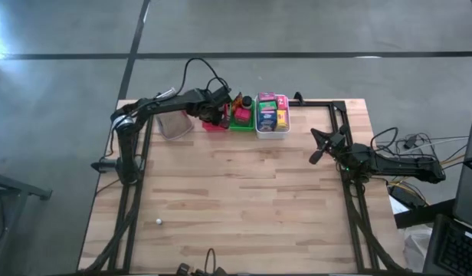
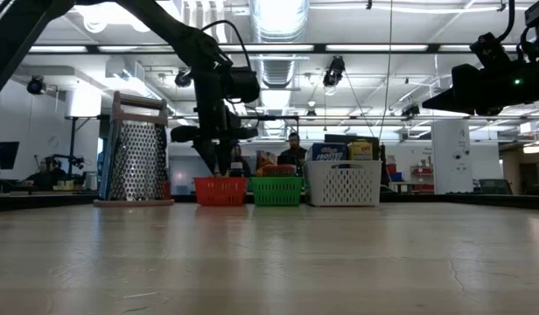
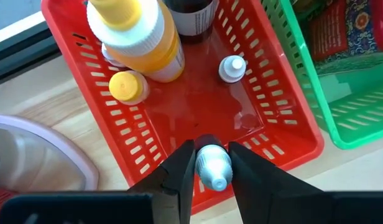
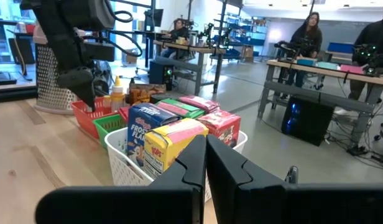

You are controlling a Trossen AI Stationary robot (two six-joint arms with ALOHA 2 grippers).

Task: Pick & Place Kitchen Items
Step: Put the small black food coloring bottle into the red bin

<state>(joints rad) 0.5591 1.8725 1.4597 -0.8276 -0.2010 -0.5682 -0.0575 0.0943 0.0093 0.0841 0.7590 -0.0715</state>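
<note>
Left gripper [image 3: 211,171]: poised over the near end of the red tray [image 3: 285,134], fingers narrowed around a small dark bottle [image 3: 214,167] with a ribbed white cap, held clear above the tray floor. In the low view the gripper [image 2: 219,166] points straight down just above the tray [image 2: 220,191].

Red tray contents: large yellow bottle [image 3: 137,34] with white cap, small yellow-capped bottle [image 3: 128,87] beside it, a dark jar [image 3: 193,18] at the far end, one tiny white-capped bottle [image 3: 232,68] standing apart on the floor.

Green tray [image 3: 341,118]: touching the red tray's side; red and patterned packets inside, partly seen.

White tray [image 1: 272,130]: last in the row at the table's far edge, beside the green one [image 1: 240,119]; packed with upright packets [image 4: 179,134], pink, yellow, green, red, blue.

Grater [image 2: 136,150]: upright on the table, beside the red tray on the side away from the green.

Right gripper [image 4: 206,149]: fingers pressed together, holding nothing; raised off the table at its right edge [image 1: 320,146], well apart from the trays.

Small white ball [image 1: 158,221]: alone on the table near the front left.
</note>
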